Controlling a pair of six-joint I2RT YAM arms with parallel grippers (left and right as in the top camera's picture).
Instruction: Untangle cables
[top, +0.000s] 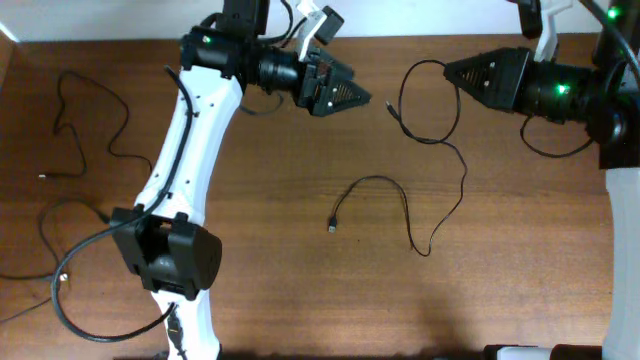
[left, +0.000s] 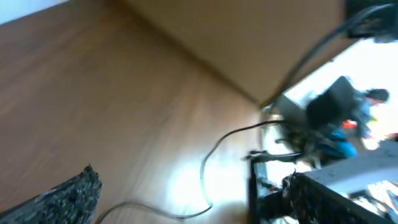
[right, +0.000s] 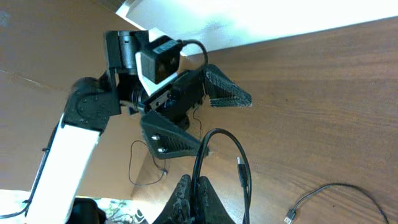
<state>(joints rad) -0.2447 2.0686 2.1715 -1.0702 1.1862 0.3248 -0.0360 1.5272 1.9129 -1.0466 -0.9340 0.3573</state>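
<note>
Right wrist | right gripper (right: 196, 182) clamped on cable (right: 224, 132) | left gripper (right: 225, 123) spread wide, touching nothing

Thin black cables (top: 465, 175): three visible. Left pincer (top: 366, 97), right pincer (top: 447, 70): two total.

Standing here, I can read no text, label, brand or number anywhere around the cables (top: 408, 222) or on the table (top: 300, 310).

One thin black cable (top: 376, 178) runs slack from frame centre to a loop at upper right. A second cable (top: 80, 150) lies upper left, a third cable (top: 42, 225) lower left.
</note>
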